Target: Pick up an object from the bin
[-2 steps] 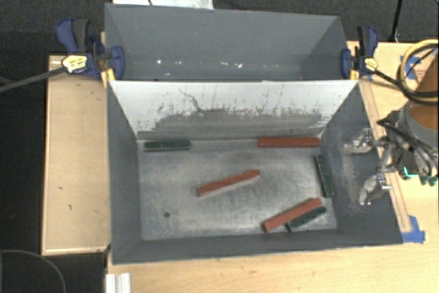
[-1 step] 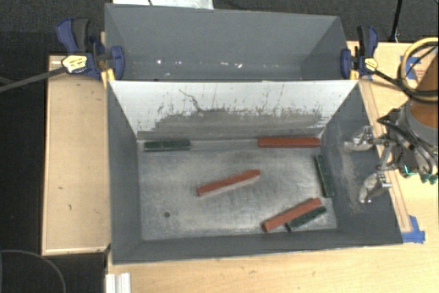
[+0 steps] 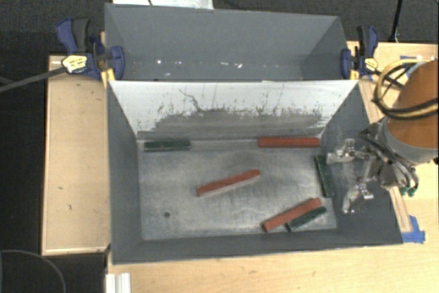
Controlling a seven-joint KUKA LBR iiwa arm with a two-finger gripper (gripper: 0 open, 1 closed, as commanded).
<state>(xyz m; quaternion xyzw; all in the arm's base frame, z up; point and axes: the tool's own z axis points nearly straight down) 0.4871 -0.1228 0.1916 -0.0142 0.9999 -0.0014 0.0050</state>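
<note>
**Bin contents: stock count**

Grey metal bin (image 3: 226, 106): one.
Red-brown sticks (image 3: 289, 142) (image 3: 228, 182) (image 3: 291, 214), long and flat: three.
Dark green sticks (image 3: 167, 145) (image 3: 324, 176) (image 3: 306, 218), long and flat: three.
Loose items in all: six, in two colours, equal numbers of each.

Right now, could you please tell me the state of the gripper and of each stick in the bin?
gripper: open, holding nothing.
right green stick: lying flat, just left of the gripper.
back red-brown stick: lying flat.
back green stick: lying flat.
middle red-brown stick: lying flat, slanted, alone.
front green stick: lying flat.
front red-brown stick: lying flat against the front green stick.
</note>
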